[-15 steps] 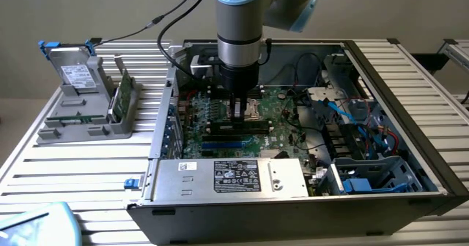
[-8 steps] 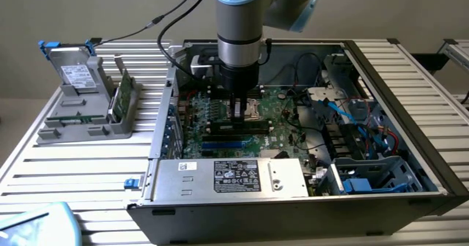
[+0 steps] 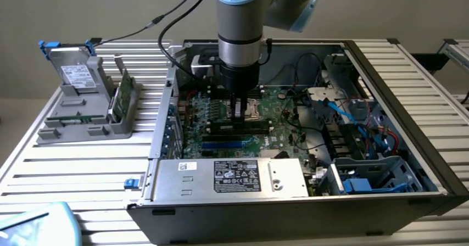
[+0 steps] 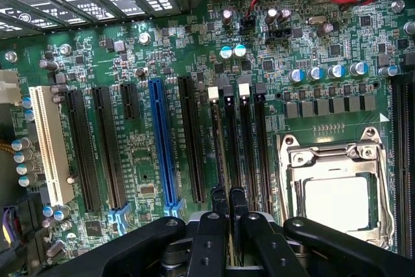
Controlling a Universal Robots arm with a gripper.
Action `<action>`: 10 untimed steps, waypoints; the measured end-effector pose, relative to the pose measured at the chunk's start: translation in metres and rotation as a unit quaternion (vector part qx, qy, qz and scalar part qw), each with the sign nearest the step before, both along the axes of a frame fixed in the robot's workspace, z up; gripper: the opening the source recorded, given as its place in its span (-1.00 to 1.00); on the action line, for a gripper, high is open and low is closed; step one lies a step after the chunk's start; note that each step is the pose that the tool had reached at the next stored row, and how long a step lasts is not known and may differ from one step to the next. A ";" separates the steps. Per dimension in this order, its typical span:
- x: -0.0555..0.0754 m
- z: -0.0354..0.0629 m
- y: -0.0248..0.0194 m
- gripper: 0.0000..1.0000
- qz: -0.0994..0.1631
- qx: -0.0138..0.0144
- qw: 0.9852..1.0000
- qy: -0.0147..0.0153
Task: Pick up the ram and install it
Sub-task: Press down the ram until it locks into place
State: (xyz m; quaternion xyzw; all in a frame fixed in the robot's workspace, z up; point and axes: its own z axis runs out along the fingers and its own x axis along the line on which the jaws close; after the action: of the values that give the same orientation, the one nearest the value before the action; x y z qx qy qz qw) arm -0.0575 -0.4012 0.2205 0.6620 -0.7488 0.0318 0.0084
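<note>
The ram (image 4: 219, 154) stands on edge in one of the memory slots (image 4: 248, 147) of the motherboard (image 4: 142, 160), just beside the silver processor socket (image 4: 337, 192), seen from above as a thin strip running down into the hand (image 4: 228, 215). The hand's two dark fingers (image 4: 218, 202) are drawn close together and clamped on the ram's upper edge, low over the board inside the open computer case (image 3: 410, 147). In the exterior view the arm (image 3: 240, 32) reaches straight down into the middle of the case. Within the case lie the grey power supply (image 3: 230, 178) along the near wall, bearing a black label with white print too small to read, blue and red cables (image 3: 366, 125) toward the exterior view's right, and a metal drive cage (image 3: 370, 174) at the near right corner. Outside the case, toward the exterior view's left, a grey holder (image 3: 84, 119) stands on the slatted counter (image 3: 73, 169); it holds a silver hard drive (image 3: 77, 73) with blue tabs and a white label, leaning upright, and a green expansion card (image 3: 124, 92) set on edge beside it.
</note>
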 end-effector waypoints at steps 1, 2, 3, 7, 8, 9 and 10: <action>0.000 -0.0001 0.0000 -0.73 0.000 0.000 1.000 0.000; 0.000 -0.0003 0.0000 -0.73 0.000 0.000 1.000 0.000; 0.000 -0.0006 0.0000 -0.73 0.000 0.000 1.000 0.000; 0.000 -0.0018 0.0000 -0.73 0.000 0.000 1.000 0.000; 0.000 -0.0020 0.0000 -0.73 0.000 0.000 1.000 0.000; 0.000 -0.0022 0.0000 -0.73 0.000 0.000 1.000 0.000; 0.000 -0.0024 0.0000 -0.73 0.000 0.000 1.000 0.000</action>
State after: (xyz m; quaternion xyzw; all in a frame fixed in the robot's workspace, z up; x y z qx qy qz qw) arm -0.0575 -0.4013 0.2181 0.6618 -0.7489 0.0318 0.0085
